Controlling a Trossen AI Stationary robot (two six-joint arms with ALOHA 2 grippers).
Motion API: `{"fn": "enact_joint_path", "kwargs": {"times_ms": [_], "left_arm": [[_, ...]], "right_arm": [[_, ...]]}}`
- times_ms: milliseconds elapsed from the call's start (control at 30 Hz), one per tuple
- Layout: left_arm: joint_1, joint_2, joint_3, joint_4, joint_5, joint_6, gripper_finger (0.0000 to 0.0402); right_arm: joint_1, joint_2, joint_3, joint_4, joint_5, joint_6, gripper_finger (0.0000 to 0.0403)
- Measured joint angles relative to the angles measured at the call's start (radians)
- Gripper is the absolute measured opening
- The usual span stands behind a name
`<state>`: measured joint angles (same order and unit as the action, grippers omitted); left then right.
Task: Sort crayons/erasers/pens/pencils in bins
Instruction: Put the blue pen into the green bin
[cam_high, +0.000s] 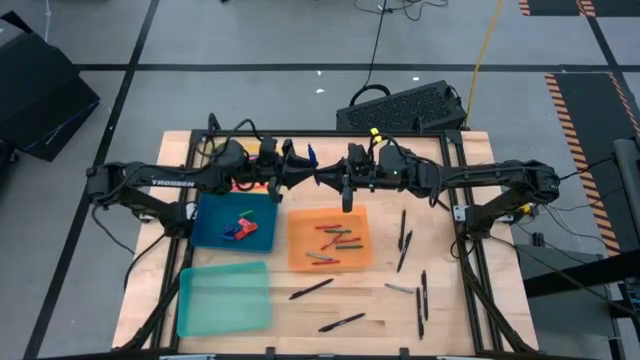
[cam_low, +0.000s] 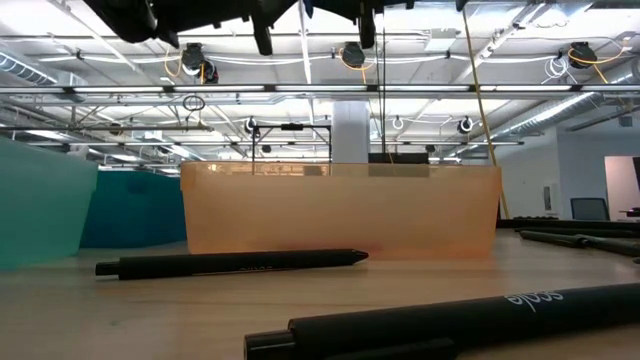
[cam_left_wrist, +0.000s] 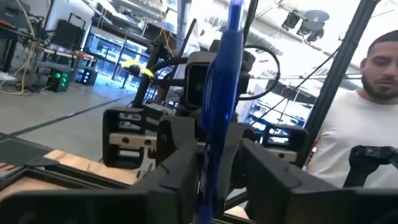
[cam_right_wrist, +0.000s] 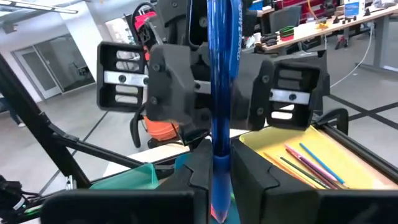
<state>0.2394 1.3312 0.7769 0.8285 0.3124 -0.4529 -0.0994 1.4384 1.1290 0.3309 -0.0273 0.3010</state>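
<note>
A blue pen (cam_high: 312, 155) is held high above the table's far middle, between my two grippers, which meet tip to tip. My left gripper (cam_high: 298, 172) comes in from the left and my right gripper (cam_high: 324, 178) from the right; the right is shut on the pen, the left still closing. Below stand the bins: yellow (cam_right_wrist: 348, 149) holding pencils (cam_right_wrist: 311, 163), dark blue (cam_high: 235, 222) holding erasers (cam_high: 242, 226), orange (cam_high: 328, 240) holding crayons (cam_high: 335, 240), and teal (cam_high: 224, 297). Black pens (cam_high: 311, 289) lie on the wood. My left gripper is closing its two fingers around the blue pen's barrel (cam_left_wrist: 214, 168), level from the table's left, fingers across the pen. The pen is lifted clear of table and bins. My right gripper pinches the barrel (cam_right_wrist: 219, 168) between its two fingers, level from the table's right, right beside the left gripper's fingers (cam_right_wrist: 180, 81) and also across the pen.
Several black pens lie loose on the right and near parts of the table (cam_high: 403, 240) (cam_high: 420, 300) (cam_high: 342, 322). A dark keyboard-like case (cam_high: 405, 108) sits beyond the far edge. A person (cam_left_wrist: 354, 137) stands at the near side of the table.
</note>
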Motion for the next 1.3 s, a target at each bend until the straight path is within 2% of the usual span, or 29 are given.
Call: {"fn": "enact_joint_path", "kwargs": {"times_ms": [233,467,633,767,1033,1200,1300], "left_arm": [[0.0,0.032,0.007,0.002,-0.032,0.009,0.0054],[0.0,0.039,0.031,-0.028,-0.032,0.05,0.0037],[0.003,0.036,0.054,-0.08,-0.005,0.053,0.0029],[0.004,0.007,0.109,-0.252,0.0,0.127,0.0029],[0.002,-0.153,0.247,-0.747,-0.021,0.353,0.0029],[-0.037,-0.312,0.264,-1.037,-0.026,0.396,0.0029],[-0.107,-0.396,0.264,-1.224,-0.067,0.367,0.0029]], "right_arm": [[-0.011,0.0,0.0,-0.006,0.001,-0.007,0.0031],[-0.013,-0.002,0.0,-0.006,0.003,-0.001,0.0033],[-0.01,-0.001,0.0,-0.012,0.005,0.028,0.0068],[-0.01,0.0,0.0,-0.029,0.027,0.032,0.0113],[-0.01,-0.004,0.001,-0.077,0.031,-0.055,0.0195],[-0.01,-0.012,0.001,-0.192,0.035,-0.101,0.0213],[0.016,-0.012,0.007,-0.331,0.085,-0.103,0.0211]]}}
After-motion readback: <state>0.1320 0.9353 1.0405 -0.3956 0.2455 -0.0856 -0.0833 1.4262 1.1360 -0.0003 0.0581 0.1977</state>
